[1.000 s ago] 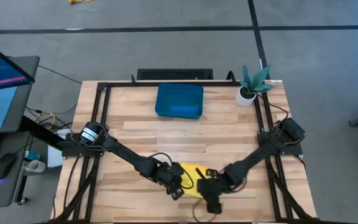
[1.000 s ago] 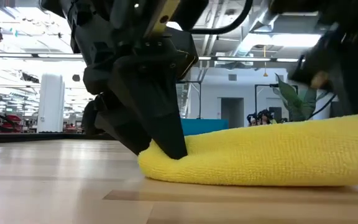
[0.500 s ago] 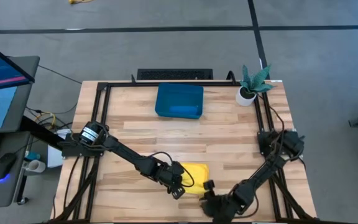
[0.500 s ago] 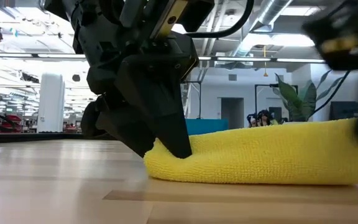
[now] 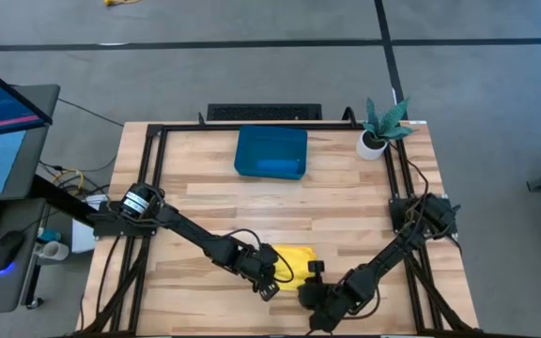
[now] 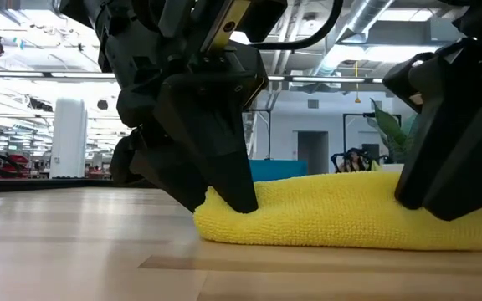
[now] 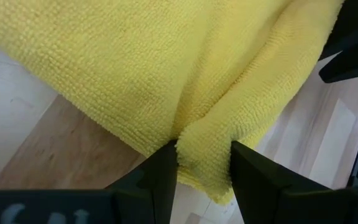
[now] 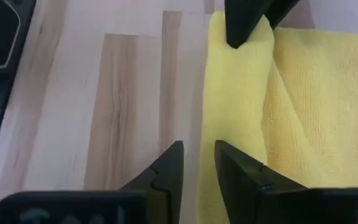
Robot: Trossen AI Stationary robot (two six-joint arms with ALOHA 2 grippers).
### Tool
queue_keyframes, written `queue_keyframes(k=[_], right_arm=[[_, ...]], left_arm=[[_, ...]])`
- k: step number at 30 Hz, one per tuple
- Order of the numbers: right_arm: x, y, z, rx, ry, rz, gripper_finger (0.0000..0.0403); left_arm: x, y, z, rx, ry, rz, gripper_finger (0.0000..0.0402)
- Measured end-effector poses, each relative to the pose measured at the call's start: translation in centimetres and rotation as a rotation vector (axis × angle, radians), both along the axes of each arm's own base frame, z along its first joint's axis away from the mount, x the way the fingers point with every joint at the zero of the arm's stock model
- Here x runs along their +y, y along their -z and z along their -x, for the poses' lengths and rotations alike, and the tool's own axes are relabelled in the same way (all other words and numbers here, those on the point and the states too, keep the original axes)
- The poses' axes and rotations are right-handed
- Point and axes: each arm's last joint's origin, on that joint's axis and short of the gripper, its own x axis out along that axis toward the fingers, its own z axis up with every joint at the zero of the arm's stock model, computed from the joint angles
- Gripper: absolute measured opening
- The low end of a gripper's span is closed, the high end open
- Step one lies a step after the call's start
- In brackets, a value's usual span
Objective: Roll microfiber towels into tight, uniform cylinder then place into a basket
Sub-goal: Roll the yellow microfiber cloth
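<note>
The yellow towel (image 5: 297, 255) lies folded on the table near its near edge, with a thick rolled edge along its near side. My left gripper (image 7: 204, 152) is part open around that edge at the towel's left end (image 6: 224, 209). My right gripper (image 8: 199, 152) is down at the right end (image 6: 450, 180), slightly open. One of its fingers is over the towel and the other over the wood. The teal basket (image 5: 270, 141) stands at the table's far middle, and a lighter blue roll (image 5: 278, 167) lies inside it. My left gripper has the thick rolled fold (image 7: 205, 134) at the left end of the towel's near edge between its two fingers, several layers bunched together. The fingers slant down from the table's left. The towel rests on the table. My right gripper touches the towel's rolled edge (image 8: 209, 146).
A small white pot with a green plant (image 5: 376, 139) stands at the far right corner. Black frame rails (image 5: 156, 160) run along the table's left and right sides. Bare wood lies between the towel and the basket.
My right gripper has turned its wrist and stays at the towel's right end. The towel's left end has shifted slightly rightward under my left gripper, which stays put.
</note>
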Motion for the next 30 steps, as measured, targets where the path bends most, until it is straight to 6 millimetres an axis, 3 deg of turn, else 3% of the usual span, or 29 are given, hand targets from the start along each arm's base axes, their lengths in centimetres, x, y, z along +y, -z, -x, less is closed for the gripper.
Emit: queue_keyframes(k=[11, 19, 30], right_arm=[[-2.0, 0.4, -0.4, 0.071, 0.211, -0.049, 0.0111], [-3.6, 0.3, -1.8, 0.15, 0.227, -0.143, 0.0111], [-2.4, -1.5, -0.8, 0.085, 0.174, -0.139, 0.0111]], left_arm=[[0.0, 0.0, 0.0, -0.005, 0.011, -0.004, 0.0135], [0.0, 0.0, 0.0, -0.01, 0.038, -0.02, 0.0135], [0.0, 0.0, 0.0, -0.009, 0.041, -0.022, 0.0135]])
